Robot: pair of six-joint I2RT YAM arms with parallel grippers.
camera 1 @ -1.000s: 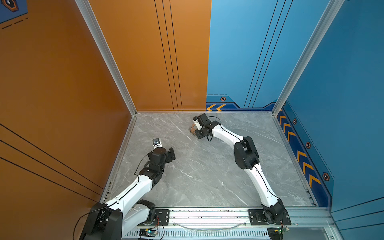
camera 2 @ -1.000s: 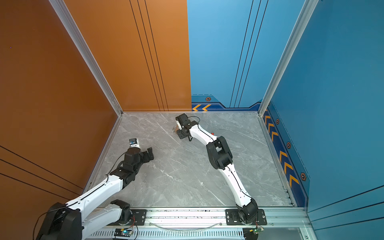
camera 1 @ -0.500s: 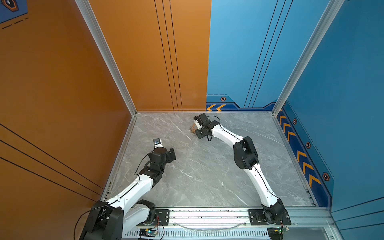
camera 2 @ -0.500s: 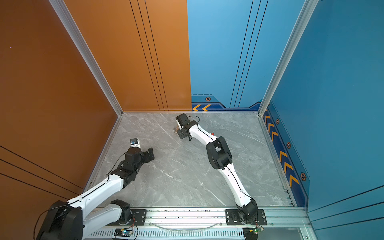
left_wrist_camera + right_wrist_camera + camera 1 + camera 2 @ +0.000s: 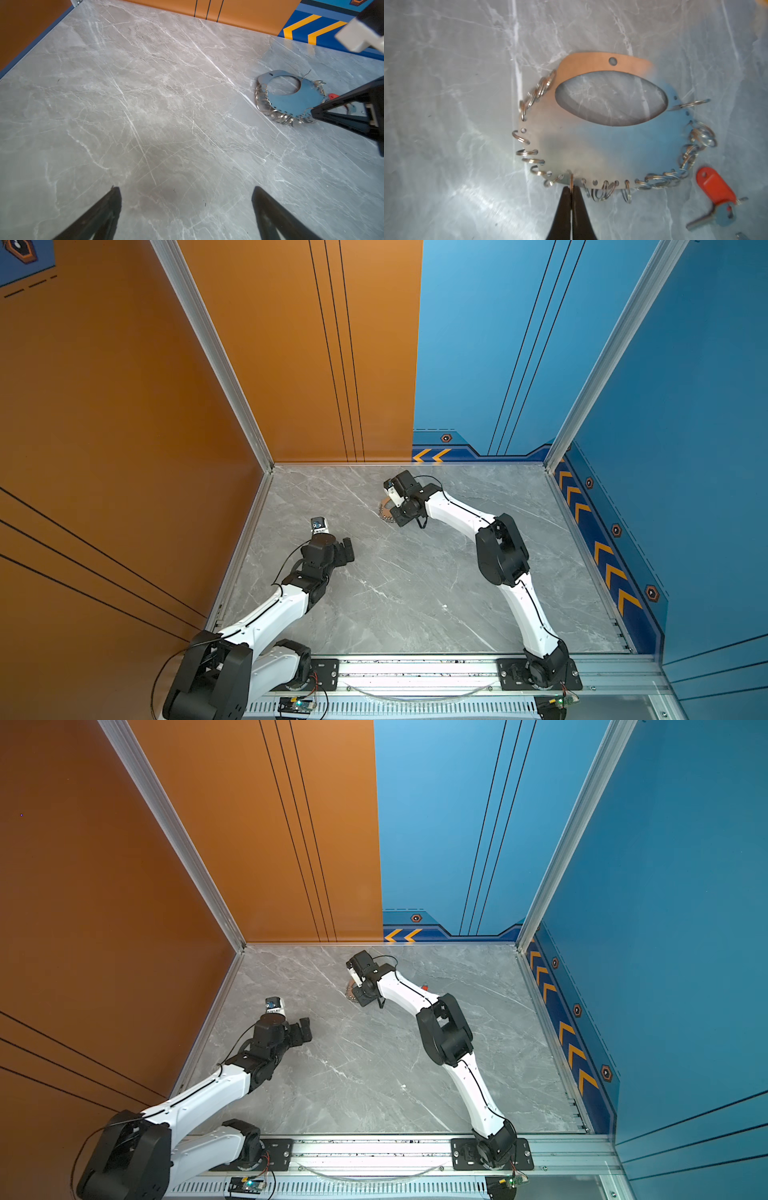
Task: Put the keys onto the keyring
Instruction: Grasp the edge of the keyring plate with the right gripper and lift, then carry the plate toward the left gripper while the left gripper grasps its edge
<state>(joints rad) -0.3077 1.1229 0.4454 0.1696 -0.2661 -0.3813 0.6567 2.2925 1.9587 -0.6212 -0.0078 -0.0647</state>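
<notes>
- The keyring point(image 5: 571, 145) is a thin, shiny plate with a big oval hole and lots of small rings along its edge.
- It lies flat on the grey table point(image 5: 415, 593), out toward 12 o'clock in both top views.
- Our right hand point(image 5: 572, 189) is pinched shut on one small ring at the plate's edge.
- Our left hand point(image 5: 186, 189) is wide open and holds nothing. It hangs over the table on the 9 o'clock side, well apart from the keyring.
- One key point(image 5: 710, 216) with a red tag point(image 5: 714, 187) lies on the table near the keyring, at about 3 o'clock from it in a top view point(image 5: 424, 986).
- We cannot tell where the other key is.
- We think the plate is stiff, light and slippery. It lies so flat that it is hard to get under, so a ring that sticks out is the best place to grab.
- The rings look loose and may wobble or slip.
- The key is tiny, hard and light. We think the fat red tag is the easiest part to hold.
</notes>
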